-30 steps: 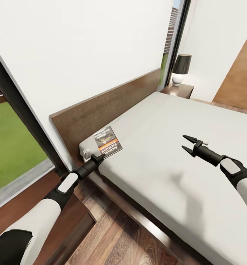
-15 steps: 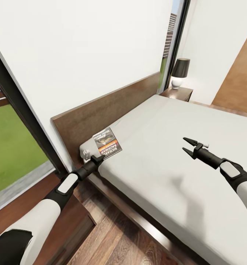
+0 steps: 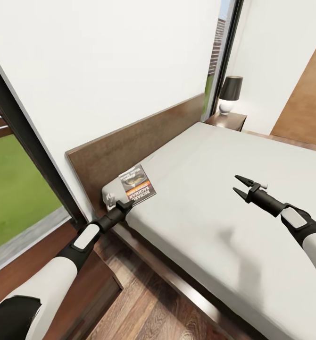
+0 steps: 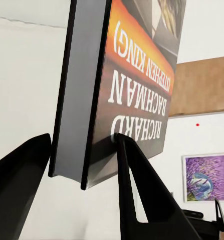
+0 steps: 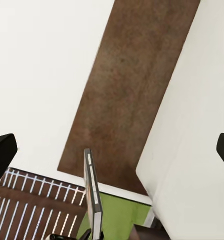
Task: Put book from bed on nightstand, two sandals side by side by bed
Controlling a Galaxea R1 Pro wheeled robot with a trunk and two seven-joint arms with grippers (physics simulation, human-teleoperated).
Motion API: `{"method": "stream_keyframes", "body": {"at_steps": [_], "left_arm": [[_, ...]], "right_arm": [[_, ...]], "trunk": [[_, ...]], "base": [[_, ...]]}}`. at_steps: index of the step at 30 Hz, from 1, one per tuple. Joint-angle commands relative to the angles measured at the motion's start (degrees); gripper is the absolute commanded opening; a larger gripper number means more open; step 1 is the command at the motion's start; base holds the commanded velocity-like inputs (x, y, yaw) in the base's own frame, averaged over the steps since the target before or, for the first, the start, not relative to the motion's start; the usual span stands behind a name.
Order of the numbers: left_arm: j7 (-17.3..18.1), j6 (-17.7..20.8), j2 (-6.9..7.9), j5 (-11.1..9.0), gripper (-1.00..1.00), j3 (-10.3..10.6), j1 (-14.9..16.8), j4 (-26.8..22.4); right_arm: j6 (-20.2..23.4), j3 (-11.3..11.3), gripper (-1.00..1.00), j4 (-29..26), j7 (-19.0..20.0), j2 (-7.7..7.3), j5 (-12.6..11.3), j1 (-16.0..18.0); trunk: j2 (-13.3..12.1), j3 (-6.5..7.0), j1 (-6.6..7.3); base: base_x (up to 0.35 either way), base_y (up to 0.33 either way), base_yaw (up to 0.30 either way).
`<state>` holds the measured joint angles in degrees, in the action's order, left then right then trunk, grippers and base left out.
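Gripping: the left end effector [image 3: 125, 205] has the book [image 3: 137, 184] by its near edge, at the head corner of the bed [image 3: 214, 198].
Left end effector: in the left wrist view its two dark fingers [image 4: 137, 185] stand one on each side of the book [image 4: 119, 85], closed against cover and back; the cover reads RICHARD BACHMAN and STEPHEN KING.
Book: tilted up off the mattress, its far end leaning toward the headboard [image 3: 129, 141]; from the right wrist view it shows edge-on [image 5: 91, 190], upright before the headboard [image 5: 127, 95].
Right end effector: spread wide [image 3: 239, 185], holding nothing, hanging above the middle of the mattress, well apart from the book.
Bed: off-white mattress on a dark wood frame, head against the white wall [image 3: 106, 61].
Nightstand: a dark one at the far side of the bed [image 3: 231, 119], carrying a lamp [image 3: 229, 93] with a black shade.
Near side: a dark wood top [image 3: 89, 278] lies under the left arm, just beside the bed frame.
Floor: brown planks [image 3: 153, 307] between that top and the bed.
Window: black frame [image 3: 30, 146] at the left, with grass outside.
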<state>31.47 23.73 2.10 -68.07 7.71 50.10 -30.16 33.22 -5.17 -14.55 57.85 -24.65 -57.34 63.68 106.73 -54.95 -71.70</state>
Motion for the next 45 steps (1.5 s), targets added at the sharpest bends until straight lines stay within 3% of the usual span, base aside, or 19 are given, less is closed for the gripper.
{"method": "stream_keyframes", "body": {"at_steps": [1, 16, 29, 45], "left_arm": [[0.0, 0.3, 0.09, -0.6, -1.00, 0.3, 0.0, 0.0], [-0.1, 0.3, -0.02, -0.6, -1.00, 0.3, -0.7, 0.1], [0.1, 0.2, 0.22, -0.6, -1.00, 0.3, -2.5, -0.5], [0.2, 0.3, 0.36, -0.7, -1.00, 0.3, -2.9, -0.8]], "right_arm": [[0.3, -0.5, 1.00, 0.0, 0.1, -0.05, -0.6, 0.0], [-0.1, -0.5, 1.00, 0.4, 1.9, -0.05, -0.4, -0.4], [-4.0, -0.5, 1.00, 0.5, 5.5, 0.08, -0.3, -3.2], [-4.5, -0.6, 1.00, 0.5, 5.9, 0.23, -0.2, -4.4]], "trunk": [[0.0, -0.04, 0.01], [0.0, 0.08, 0.01], [0.0, 1.11, 0.01], [0.0, 2.53, 0.01]], "base": [[0.000, 0.000, 0.000], [0.000, 0.000, 0.000], [0.000, 0.000, 0.000], [0.000, 0.000, 0.000]]}}
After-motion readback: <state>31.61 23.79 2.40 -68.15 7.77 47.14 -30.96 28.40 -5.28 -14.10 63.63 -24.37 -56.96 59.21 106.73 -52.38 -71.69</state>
